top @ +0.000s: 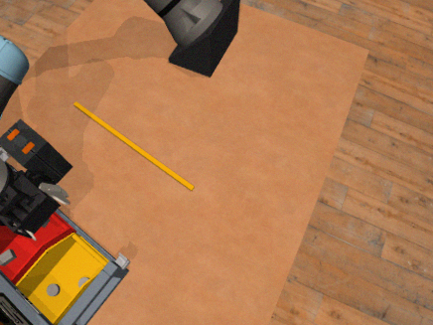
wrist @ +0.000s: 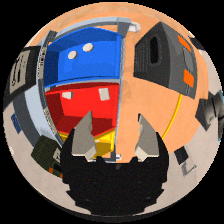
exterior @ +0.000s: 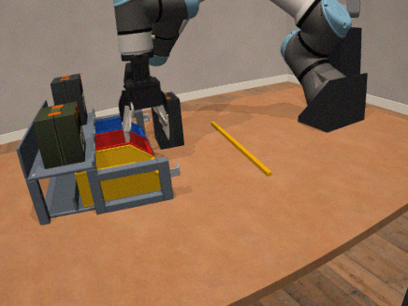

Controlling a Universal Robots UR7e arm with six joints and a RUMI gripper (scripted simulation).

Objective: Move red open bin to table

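While a dark green box [exterior: 61,135] [wrist: 46,152] stands atop the gray shelf [top: 96,285] [exterior: 166,180] [wrist: 31,115] at left, the red bin [top: 42,236] [exterior: 109,140] [wrist: 100,110], with pale parts [top: 7,256] [wrist: 104,94] inside, sits in the shelf between blue [exterior: 109,125] [wrist: 100,60] and yellow bins [top: 74,265] [exterior: 131,186] [wrist: 105,148]. The claw [top: 50,219] [exterior: 147,138] [wrist: 115,112] points down at the red bin's front, fingers spread, gripping nothing. Farther right, a black case [top: 37,151] [exterior: 175,123] [wrist: 165,60] stands near the shelf, then a yellow stick [top: 134,146] [exterior: 240,148] [wrist: 173,116] lies on the table [top: 238,176] [exterior: 225,222].
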